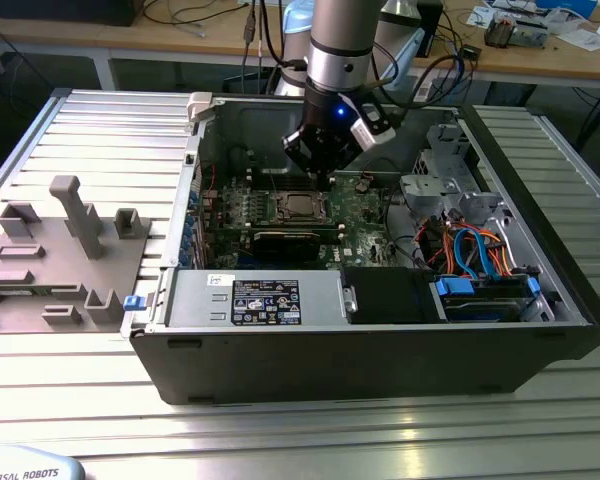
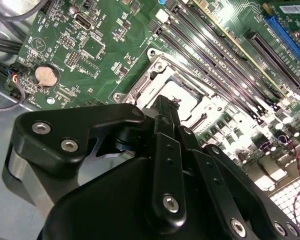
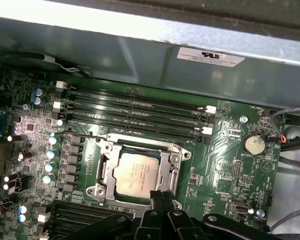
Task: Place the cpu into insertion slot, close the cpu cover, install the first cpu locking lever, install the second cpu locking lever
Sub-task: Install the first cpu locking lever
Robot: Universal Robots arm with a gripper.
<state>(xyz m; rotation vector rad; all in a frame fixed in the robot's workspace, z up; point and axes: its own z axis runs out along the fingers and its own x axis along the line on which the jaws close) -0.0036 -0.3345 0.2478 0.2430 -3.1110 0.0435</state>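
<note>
One gripper (image 1: pixel 323 172) is hanging over the green motherboard (image 1: pixel 365 205) inside the open computer case (image 1: pixel 380 350), fingers pressed together and gripping nothing; the cpu (image 3: pixel 135 174) is sitting in the insertion slot (image 3: pixel 101 170), the cpu cover (image 3: pixel 171 166) lying down around it.

Cpu (image 3: pixel 135 176) in insertion slot (image 3: pixel 104 172), under cpu cover (image 3: pixel 171 170).

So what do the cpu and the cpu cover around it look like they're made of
The cpu: probably metal on top, dull silver with a soft matte sheen. The cpu cover: looks like thin stamped steel, brighter, with glinting edges and a square window framing the chip.
</note>
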